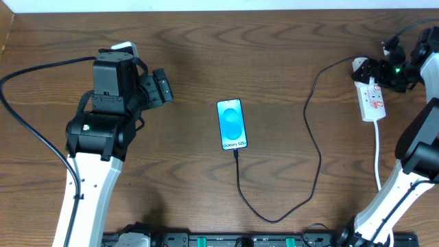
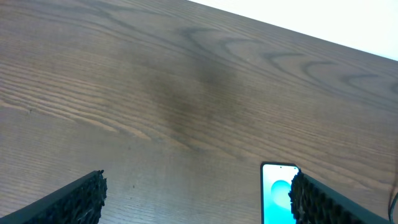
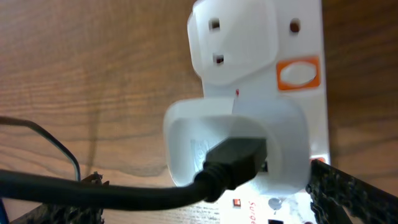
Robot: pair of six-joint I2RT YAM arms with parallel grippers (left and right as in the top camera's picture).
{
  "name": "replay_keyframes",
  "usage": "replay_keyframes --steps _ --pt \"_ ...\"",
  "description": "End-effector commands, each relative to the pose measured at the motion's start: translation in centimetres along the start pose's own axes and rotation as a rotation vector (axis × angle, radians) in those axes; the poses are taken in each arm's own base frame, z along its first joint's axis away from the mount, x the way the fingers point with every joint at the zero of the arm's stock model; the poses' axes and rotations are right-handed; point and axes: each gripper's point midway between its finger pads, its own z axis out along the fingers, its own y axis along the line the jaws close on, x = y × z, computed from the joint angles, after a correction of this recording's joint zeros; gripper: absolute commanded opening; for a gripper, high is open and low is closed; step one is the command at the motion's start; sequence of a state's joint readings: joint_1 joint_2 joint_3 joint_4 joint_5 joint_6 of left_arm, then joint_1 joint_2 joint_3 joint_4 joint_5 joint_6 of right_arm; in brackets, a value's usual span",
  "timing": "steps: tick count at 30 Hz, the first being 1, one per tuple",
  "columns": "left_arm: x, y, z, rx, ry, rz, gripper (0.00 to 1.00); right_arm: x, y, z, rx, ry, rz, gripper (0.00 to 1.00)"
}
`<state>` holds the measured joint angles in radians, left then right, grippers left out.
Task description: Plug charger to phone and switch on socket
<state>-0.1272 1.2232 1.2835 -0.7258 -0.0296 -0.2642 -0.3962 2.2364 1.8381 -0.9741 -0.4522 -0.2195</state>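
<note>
Three task items on one wooden table (image 1: 171, 178).

1. Phone (image 1: 232, 125): lay flat at mid-table, screen up and lit blue. Judged light, rigid, glass-faced and slick. Best taken by its long edges, or left alone.

2. Charger (image 1: 317, 158): thin, limp black cable, judged near weightless and apt to drag. Its tip met the phone's near end, apparently seated. The cable looped near and right, then ran far to the white plug head (image 3: 236, 143), which sat in the socket. Hold points were the stiff ends, not mid-cable.

3. Socket (image 1: 374, 99): white strip at far right. Hard plastic, judged light enough to skid under a sideways push. An orange switch (image 3: 298, 73) showed just past the plug head and called for a straight downward press.

Right gripper (image 1: 384, 68): stood over the strip's far end, jaws spread either side of the plug head, pinching nothing.

Left gripper (image 1: 164, 84): stood far left, jaws spread, empty.

Room: wide bare wood left and centre. Tight at right, among the cable loop and the white cord (image 1: 378, 154).
</note>
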Motion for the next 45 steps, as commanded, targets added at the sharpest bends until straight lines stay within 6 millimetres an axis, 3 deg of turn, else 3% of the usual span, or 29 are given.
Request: replay_keyframes --steps 1,10,19,37,45 --pt "-0.7 0.0 -0.4 -0.006 -0.021 0.008 0.93 -1.0 -0.5 -0.6 0.033 -0.018 -0.015 0.99" --pt "-0.7 0.0 -0.4 -0.006 -0.021 0.008 0.93 -0.2 -0.4 -0.4 0.026 0.013 -0.001 0.99" --pt "-0.7 0.0 -0.4 -0.006 -0.021 0.008 0.93 1.2 -0.2 1.1 0.014 0.055 0.014 0.99" --pt "-0.7 0.0 -0.4 -0.006 -0.021 0.008 0.93 1.3 2.0 2.8 -0.032 0.075 0.024 0.99" --pt "-0.7 0.0 -0.4 -0.006 -0.021 0.008 0.93 3.1 2.5 4.3 -0.09 0.105 0.047 0.99"
